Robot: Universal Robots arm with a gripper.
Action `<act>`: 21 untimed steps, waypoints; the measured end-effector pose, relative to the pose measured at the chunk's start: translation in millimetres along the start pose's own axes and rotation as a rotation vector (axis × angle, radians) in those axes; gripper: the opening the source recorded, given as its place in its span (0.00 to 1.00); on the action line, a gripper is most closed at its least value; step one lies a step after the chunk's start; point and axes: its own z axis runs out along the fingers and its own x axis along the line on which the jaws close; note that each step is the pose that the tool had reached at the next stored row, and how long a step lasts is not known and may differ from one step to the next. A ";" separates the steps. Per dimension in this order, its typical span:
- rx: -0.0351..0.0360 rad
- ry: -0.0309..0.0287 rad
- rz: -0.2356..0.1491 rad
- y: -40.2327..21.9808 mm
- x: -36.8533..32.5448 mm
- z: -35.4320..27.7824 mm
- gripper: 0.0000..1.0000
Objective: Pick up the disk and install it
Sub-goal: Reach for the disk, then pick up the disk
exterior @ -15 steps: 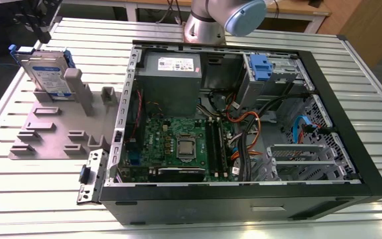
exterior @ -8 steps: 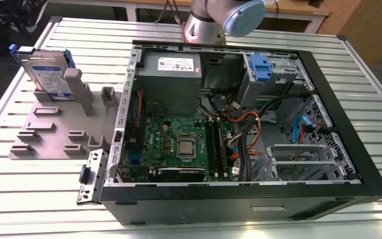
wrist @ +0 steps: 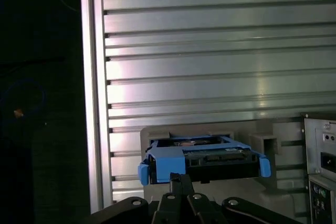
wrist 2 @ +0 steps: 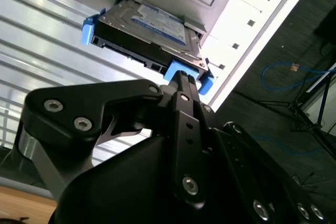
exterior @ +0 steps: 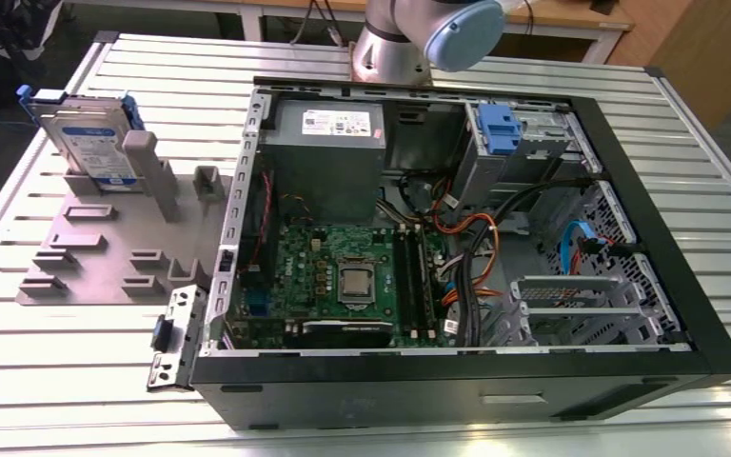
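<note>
The disk (exterior: 87,138) is a silver drive with a white-and-blue label in a blue carrier frame. It stands on edge in a grey holder (exterior: 99,248) on the table, at the exterior view's left. Both wrist views show the disk (wrist 2: 152,24) (wrist: 205,158) in the holder, just beyond my gripper. My gripper (wrist 2: 181,77) (wrist: 181,178) is shut, its black fingers pressed together with nothing between them. Its tip lines up with the disk's blue frame, and I cannot tell whether it touches it. The arm (exterior: 429,38) rises behind the computer case.
An open black computer case (exterior: 670,238) lies on the slatted metal table (exterior: 73,381), with motherboard, cables and a grey power supply (exterior: 327,143) inside. A bare blue bracket (exterior: 499,129) sits in the drive bay at the back. The table edge and dark floor lie just beyond the holder (wrist: 262,142).
</note>
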 end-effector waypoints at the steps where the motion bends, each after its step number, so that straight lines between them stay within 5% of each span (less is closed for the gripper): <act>1: 0.0000 0.0000 0.000 0.0 0.1 0.0 0.11; 14: 0.0000 0.0000 -0.001 -0.1 2.1 0.0 0.11; 21: -0.0007 0.0027 -0.063 -0.1 2.2 0.1 0.11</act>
